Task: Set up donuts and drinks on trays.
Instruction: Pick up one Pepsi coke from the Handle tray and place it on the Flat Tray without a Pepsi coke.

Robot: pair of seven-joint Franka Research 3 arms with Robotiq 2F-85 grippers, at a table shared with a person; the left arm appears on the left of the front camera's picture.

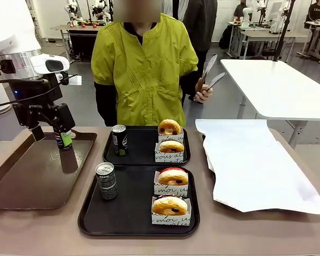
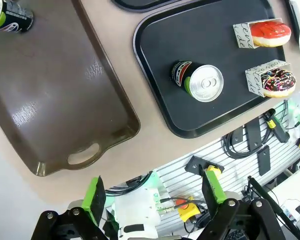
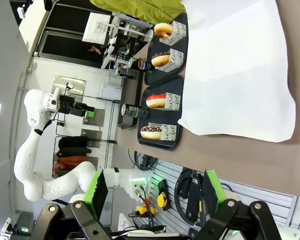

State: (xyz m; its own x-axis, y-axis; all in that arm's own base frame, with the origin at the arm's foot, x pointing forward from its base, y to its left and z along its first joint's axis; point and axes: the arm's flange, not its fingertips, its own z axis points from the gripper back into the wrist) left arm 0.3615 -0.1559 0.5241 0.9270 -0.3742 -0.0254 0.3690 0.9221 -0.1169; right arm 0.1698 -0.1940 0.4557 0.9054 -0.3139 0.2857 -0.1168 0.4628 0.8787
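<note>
Nearest the robot's edge of the table [image 1: 245, 234], a black tray [image 1: 129, 212] carries a soda can [image 1: 106, 181] and two sleeved donuts [image 1: 170, 205]. Behind it, toward the person's edge, a second black tray [image 1: 144, 145] holds another can [image 1: 119, 140] and two donuts [image 1: 170, 145]. The left end effector [image 1: 52, 136] hangs wide open and empty above the brown tray [image 1: 26, 181]. The right end effector [image 3: 152, 192] is open, holding nothing.

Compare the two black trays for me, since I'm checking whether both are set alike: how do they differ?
The near tray looks larger in the front view than the far tray. The near tray holds a red-glazed donut and a chocolate sprinkled one; the far tray's two donuts look yellow-brown from the front. Both are matte black, each carrying one can at its left and two sleeved donuts at its right.
</note>
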